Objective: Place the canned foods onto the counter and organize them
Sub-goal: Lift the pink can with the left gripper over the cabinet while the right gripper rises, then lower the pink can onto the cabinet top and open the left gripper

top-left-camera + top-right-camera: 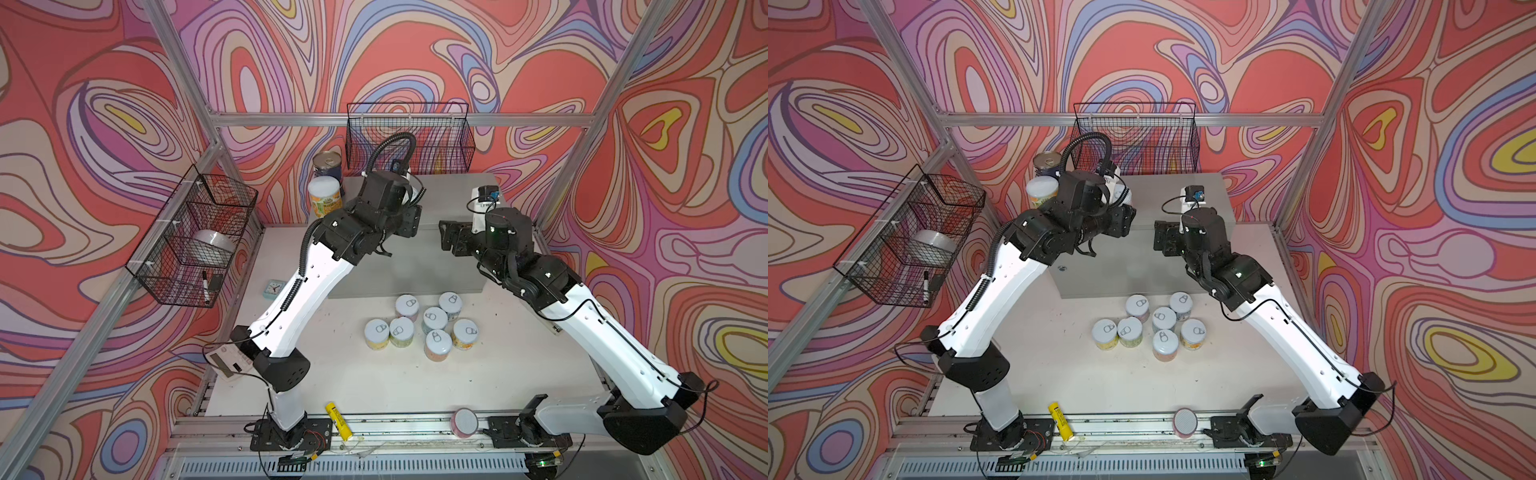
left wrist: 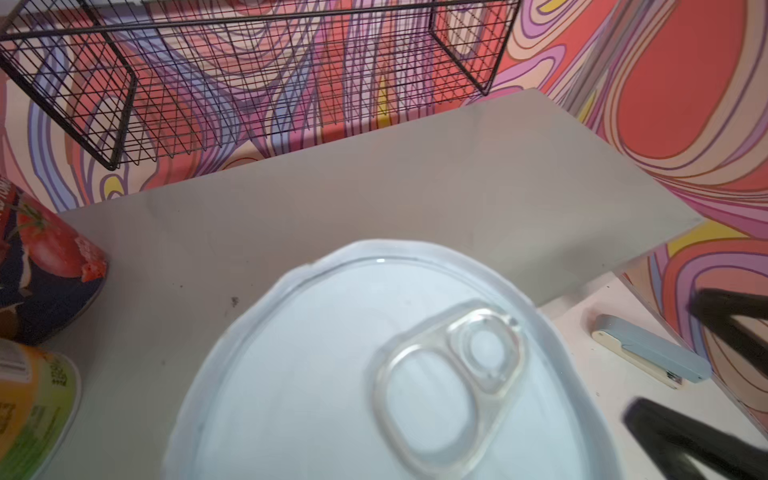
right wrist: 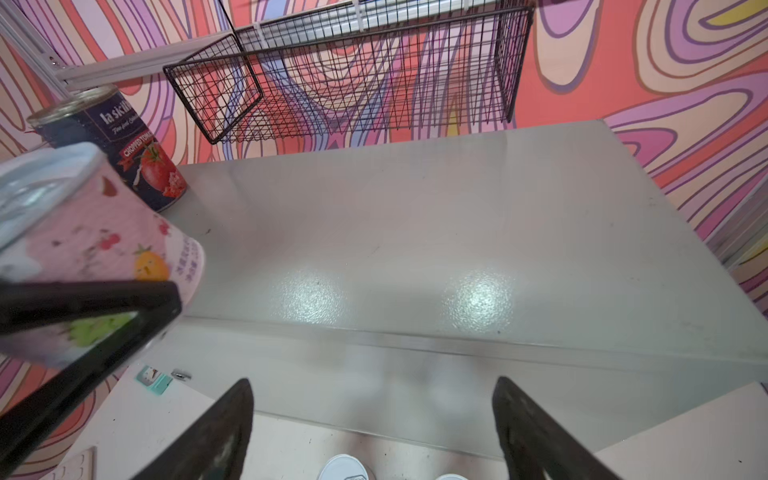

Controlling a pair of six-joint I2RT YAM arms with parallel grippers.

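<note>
Because the left pincer (image 3: 124,307) is clamped on the pink can (image 3: 104,232) close to the front edge of the grey surface (image 3: 457,232), letting go too soon or off-level could, I judge, send it over the lip. It could also knock the orange-labelled can (image 1: 325,199) and tomato can (image 1: 327,164) standing just beside. Whether its base touches down I cannot tell. The right pincer (image 3: 372,399) hangs wide and empty over that edge. Seven cans (image 1: 435,319) wait on the white surface (image 1: 374,382) below.
</note>
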